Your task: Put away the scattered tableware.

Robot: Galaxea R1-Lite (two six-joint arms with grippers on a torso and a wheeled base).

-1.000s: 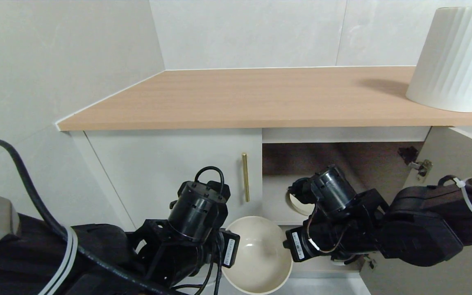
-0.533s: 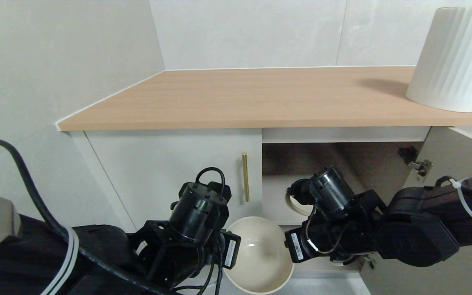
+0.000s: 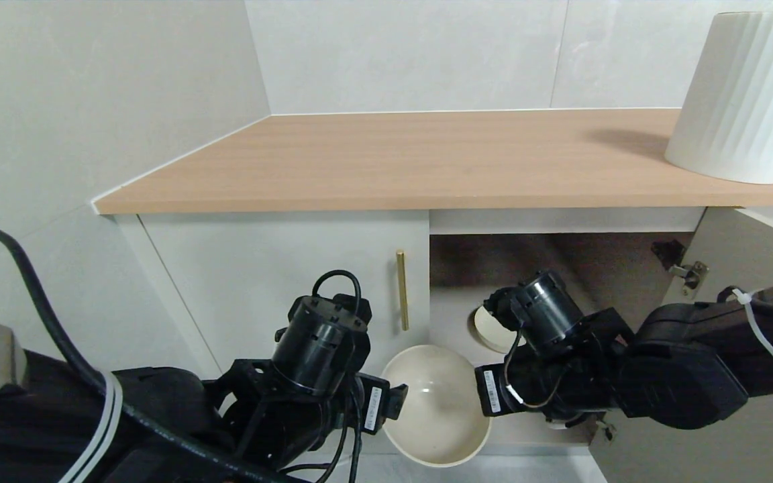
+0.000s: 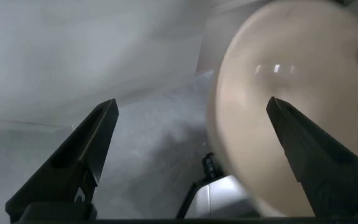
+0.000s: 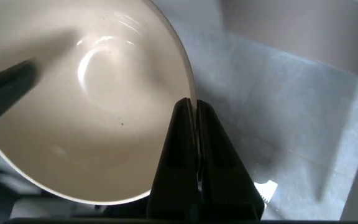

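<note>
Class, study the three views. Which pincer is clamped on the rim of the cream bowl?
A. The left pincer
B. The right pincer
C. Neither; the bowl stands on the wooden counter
B. The right pincer has its fingers pressed together on the rim of the cream bowl, while the left pincer has its fingers spread wide apart.

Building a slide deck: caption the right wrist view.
The right pincer clamps the rim of the cream bowl, its hollow facing the camera.
</note>
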